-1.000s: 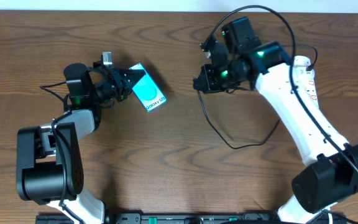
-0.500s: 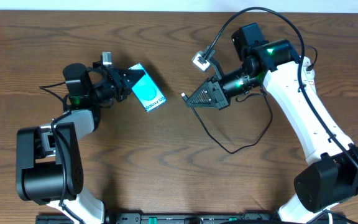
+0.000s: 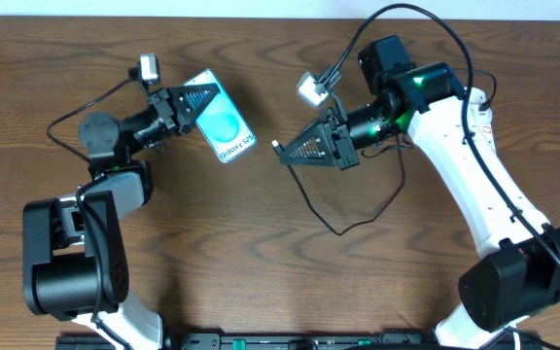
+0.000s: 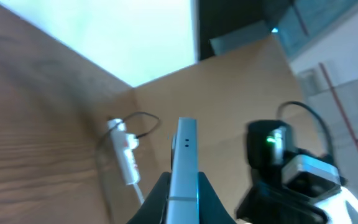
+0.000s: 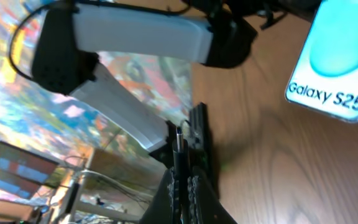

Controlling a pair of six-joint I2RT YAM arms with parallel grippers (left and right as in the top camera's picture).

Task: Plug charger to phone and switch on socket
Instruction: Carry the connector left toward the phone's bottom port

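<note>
Currently left end effector point(image 3: 202, 105) clamped on phone point(image 3: 226, 131); right end effector point(image 3: 282, 154) pinching charger point(image 3: 336, 231) tip.

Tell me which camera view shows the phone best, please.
The overhead view: the phone shows nearly its whole screen and text there, one end clamped in the left gripper. The left wrist view sees only its thin edge. The right wrist view catches one corner with the lettering.
</note>
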